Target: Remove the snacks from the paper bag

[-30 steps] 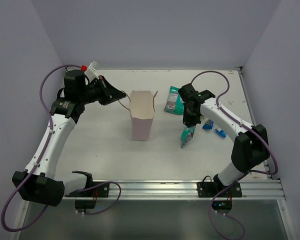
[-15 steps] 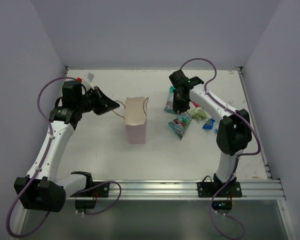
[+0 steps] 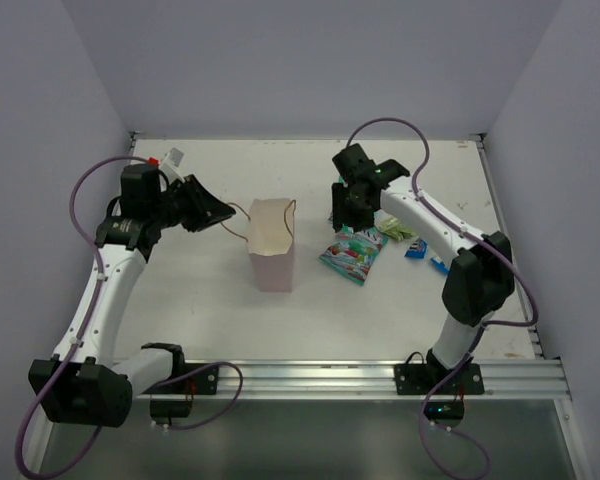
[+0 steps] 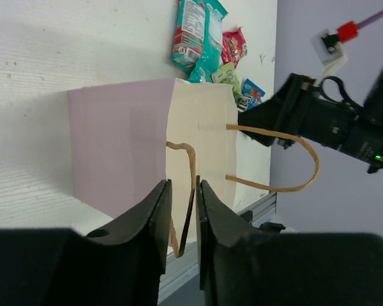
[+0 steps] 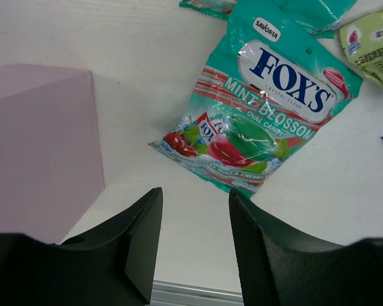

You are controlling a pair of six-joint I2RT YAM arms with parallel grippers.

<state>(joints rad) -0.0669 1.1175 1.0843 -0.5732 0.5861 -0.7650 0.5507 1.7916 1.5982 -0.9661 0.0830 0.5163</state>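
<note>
Mid-unpacking: paper bag (image 3: 272,255) upright in the middle, left gripper (image 4: 183,188) narrowly parted around its cord handle (image 4: 193,171), right gripper (image 5: 193,197) wide, empty, above the teal mint packet (image 5: 255,108) among snacks (image 3: 396,229) beside it; next, probably letting go of the handle and drawing both arms back.

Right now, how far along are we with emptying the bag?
Done: a teal candy packet and other packets lie on the table beside the bag. In hand: nothing; the right gripper hangs open over the teal packet, the left gripper straddles a handle, slightly open. Left: the bag's inside is hidden, so I cannot tell.
</note>
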